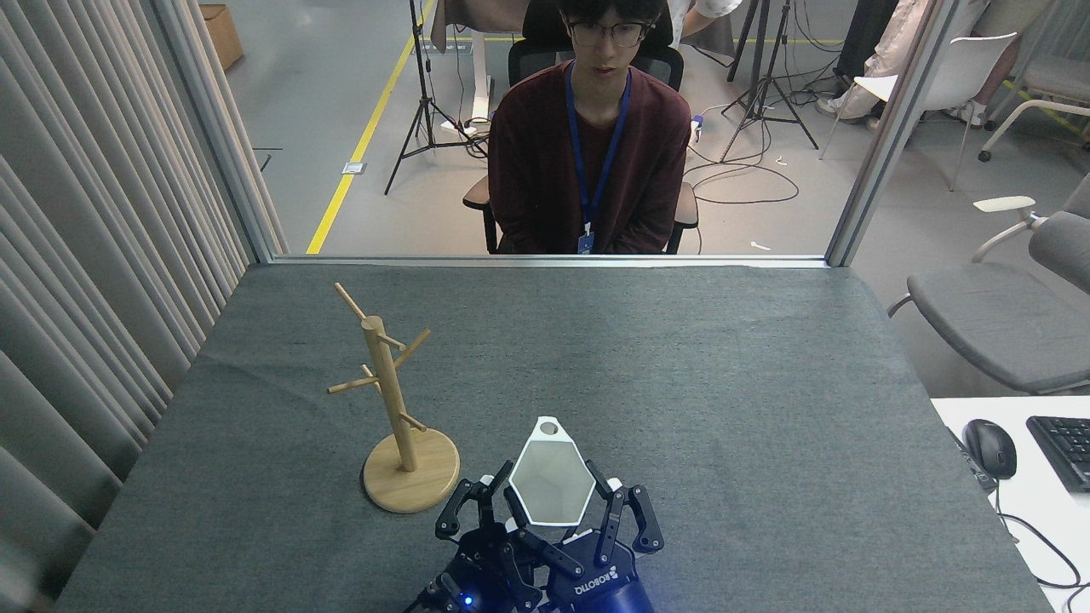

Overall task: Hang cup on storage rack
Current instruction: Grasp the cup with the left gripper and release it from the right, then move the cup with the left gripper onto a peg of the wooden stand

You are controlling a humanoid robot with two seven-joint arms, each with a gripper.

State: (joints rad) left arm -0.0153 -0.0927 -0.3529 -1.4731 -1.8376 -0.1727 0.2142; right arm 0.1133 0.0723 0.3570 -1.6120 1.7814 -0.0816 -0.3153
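The white faceted cup point(552, 484) is held up near the table's front edge, hexagonal rim facing me and its pierced tab pointing away. My right gripper point(562, 512) is shut on the cup, fingers on either side of its body. Just left of it, my left gripper point(475, 504) stands open, one finger close against the cup's left side; whether it touches cannot be told. The wooden storage rack point(387, 387) stands upright on its round base point(411, 484), left of the cup and apart from it, its pegs bare.
The grey table point(681, 383) stretches ahead. A person point(592, 162) sits just beyond its far edge. Curtains point(94, 255) line the left side. A white desk with a mouse point(992, 447) and keyboard point(1064, 451) adjoins the right.
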